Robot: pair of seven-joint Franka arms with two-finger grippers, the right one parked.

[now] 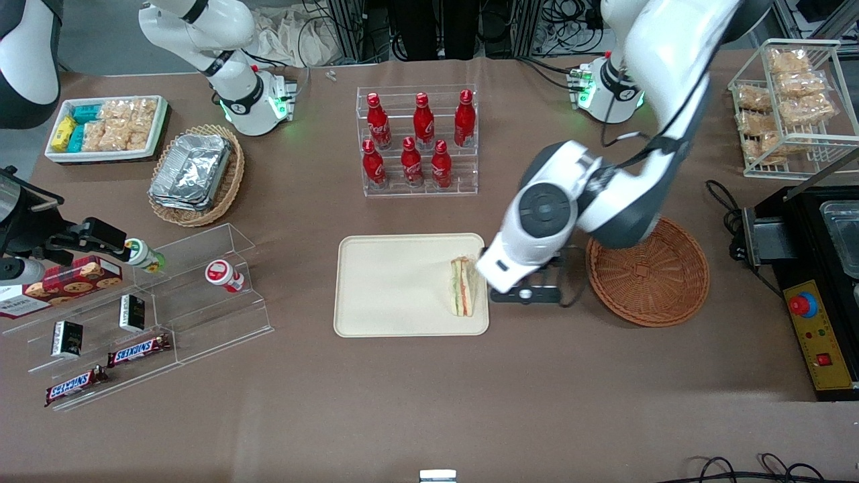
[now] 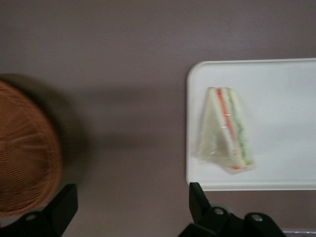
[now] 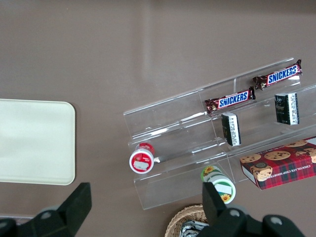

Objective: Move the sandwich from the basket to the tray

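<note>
Basket (image 1: 647, 282): woven wicker, rough, reddish-brown; tray (image 1: 396, 288): smooth matt cream plastic. Sandwich (image 1: 462, 286) in glossy clear wrap, soft pale bread. Gripper (image 2: 133, 217) above the matt brown tabletop (image 1: 429, 402) between basket and tray: matt black plastic fingers (image 2: 61, 207) spread wide.

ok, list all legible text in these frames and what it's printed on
"SNICKERS": two candy bars on the clear acrylic shelf, readable in the front and right wrist views.
Red bottles: white script logo, too small to read.
Cookie box, black packets and capped jars: print not legible.
Sandwich, tray, basket: no text.
Gripper, open, above bare table between basket and tray: no markings.
</note>
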